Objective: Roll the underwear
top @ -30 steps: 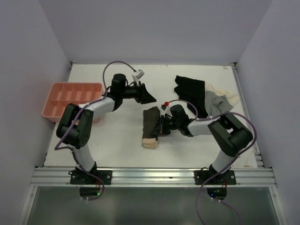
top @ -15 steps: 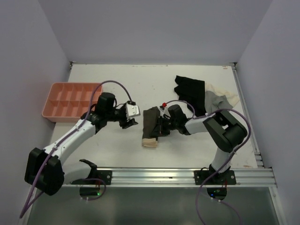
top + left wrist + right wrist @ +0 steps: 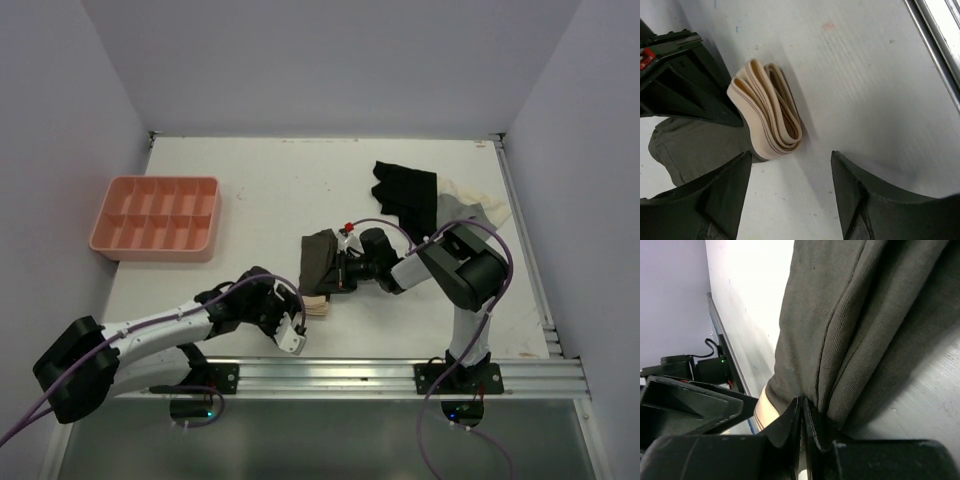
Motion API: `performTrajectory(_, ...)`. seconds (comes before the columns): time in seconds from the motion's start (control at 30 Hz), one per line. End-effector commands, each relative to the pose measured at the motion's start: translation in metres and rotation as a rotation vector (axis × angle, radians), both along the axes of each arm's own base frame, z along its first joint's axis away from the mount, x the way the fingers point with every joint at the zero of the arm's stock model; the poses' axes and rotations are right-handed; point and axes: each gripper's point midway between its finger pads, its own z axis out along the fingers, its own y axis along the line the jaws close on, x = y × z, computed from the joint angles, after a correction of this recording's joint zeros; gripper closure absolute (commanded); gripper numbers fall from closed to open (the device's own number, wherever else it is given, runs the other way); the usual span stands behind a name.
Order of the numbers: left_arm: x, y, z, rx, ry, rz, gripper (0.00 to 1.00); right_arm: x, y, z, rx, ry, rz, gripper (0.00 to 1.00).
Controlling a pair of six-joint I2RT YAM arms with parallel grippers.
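The underwear lies folded into a narrow strip mid-table, dark brown with its pale beige waistband at the near end. In the left wrist view the waistband shows as folded, looped layers. My left gripper is open and empty, low on the table just near-left of the waistband, which lies ahead of its fingertips. My right gripper is at the strip's right edge. In the right wrist view it is shut on a fold of the brown fabric.
A pink compartment tray sits at the left. A black garment and a grey-and-cream garment lie at the back right. The metal front rail runs close behind my left gripper and also shows in the left wrist view.
My left arm has swung from the back middle of the table down to the near edge, beside the waistband. My right gripper has stayed shut on the underwear, shifting it slightly left.
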Motion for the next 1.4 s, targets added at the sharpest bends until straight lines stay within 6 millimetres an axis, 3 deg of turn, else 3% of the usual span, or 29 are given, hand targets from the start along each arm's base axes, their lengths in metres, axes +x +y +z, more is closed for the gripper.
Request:
performTrajectory(0.0,0.013,-0.014,0.007,-0.022,-0.228,-0.110,0.32,-0.021,-0.031,-0.060,-0.208,0.104,-0.044,0.89)
performTrajectory(0.23,0.014,-0.027,0.002,-0.064,-0.328,-0.136,0.34,-0.025,-0.033,-0.063,-0.225,0.107,-0.022,0.89)
performTrajectory(0.53,0.001,-0.023,-0.024,-0.012,-0.308,-0.196,0.43,-0.025,-0.034,-0.062,-0.230,0.099,-0.020,0.90)
performTrajectory(0.63,0.003,-0.024,-0.026,-0.005,-0.277,-0.167,0.52,-0.026,-0.035,-0.062,-0.230,0.095,-0.017,0.90)
performTrajectory(0.83,-0.003,-0.023,-0.029,0.008,-0.168,-0.116,0.81,-0.022,-0.033,-0.053,-0.217,0.064,-0.018,0.85)
performTrajectory(0.97,-0.001,-0.028,-0.015,-0.009,-0.076,-0.040,0.99,-0.013,-0.033,-0.031,-0.220,-0.024,-0.014,0.70)
performTrajectory(1.03,-0.012,-0.023,-0.017,0.012,0.007,-0.037,1.00,-0.005,-0.040,-0.014,-0.263,-0.112,-0.013,0.58)
performTrajectory(1.07,-0.014,-0.029,-0.009,-0.014,0.048,-0.044,1.00,0.000,-0.043,-0.007,-0.280,-0.147,-0.018,0.54)
performTrajectory(1.1,-0.016,-0.028,-0.008,-0.006,0.081,-0.049,1.00,0.001,-0.046,0.012,-0.283,-0.192,-0.023,0.49)
performTrajectory(1.13,-0.024,-0.022,-0.013,0.029,0.141,-0.044,1.00,0.008,-0.054,0.017,-0.324,-0.252,-0.039,0.46)
performTrajectory(1.17,-0.020,-0.026,-0.004,0.017,0.164,-0.038,1.00,0.013,-0.057,0.029,-0.334,-0.295,-0.051,0.44)
performTrajectory(1.2,-0.030,-0.022,-0.006,0.040,0.235,-0.055,1.00,0.012,-0.063,0.045,-0.346,-0.334,-0.063,0.39)
performTrajectory(1.27,-0.032,-0.022,-0.002,0.054,0.336,-0.052,1.00,0.015,-0.080,0.055,-0.413,-0.393,-0.093,0.34)
performTrajectory(1.3,-0.033,-0.019,-0.008,0.077,0.391,-0.043,1.00,0.017,-0.084,0.074,-0.397,-0.462,-0.110,0.33)
performTrajectory(1.33,-0.023,-0.023,0.000,0.064,0.410,-0.026,1.00,0.018,-0.091,0.076,-0.421,-0.486,-0.136,0.32)
performTrajectory(1.37,-0.029,-0.022,0.000,0.072,0.485,-0.030,1.00,0.014,-0.096,0.079,-0.431,-0.492,-0.137,0.31)
